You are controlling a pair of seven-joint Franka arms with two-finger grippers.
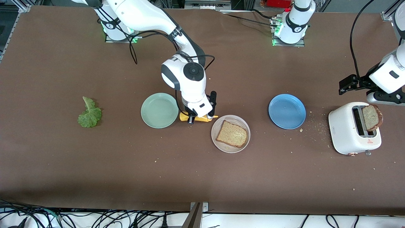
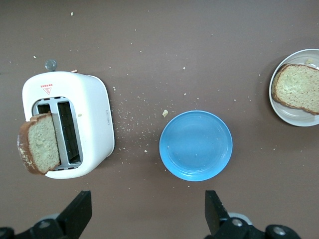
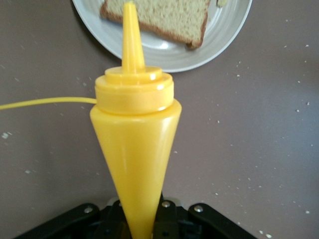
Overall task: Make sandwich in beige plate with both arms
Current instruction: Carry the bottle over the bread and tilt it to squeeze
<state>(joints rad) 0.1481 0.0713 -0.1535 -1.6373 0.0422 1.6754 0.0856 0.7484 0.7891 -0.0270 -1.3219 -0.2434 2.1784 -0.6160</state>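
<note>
Right gripper clamping a yellow bottle beside the beige plate

Right gripper (image 1: pixel 197 117) is clamping a yellow squeeze bottle (image 3: pixel 133 144), fingers closed on its body, low over the table between the green plate (image 1: pixel 159 110) and the beige plate (image 1: pixel 230 133), the nozzle pointing toward the beige plate. Toward the right arm's end of the table a lettuce leaf (image 1: pixel 90 113) is lying flat. The beige plate is sitting near the middle of the table, carrying one bread slice (image 1: pixel 232 134). The blue plate (image 2: pixel 196 145) is sitting bare between it and the toaster (image 2: pixel 70 123). Left gripper (image 2: pixel 147 219) is hovering with fingers apart over the table near the toaster, where a second slice (image 2: pixel 39 143) is sticking out of a slot.
</note>
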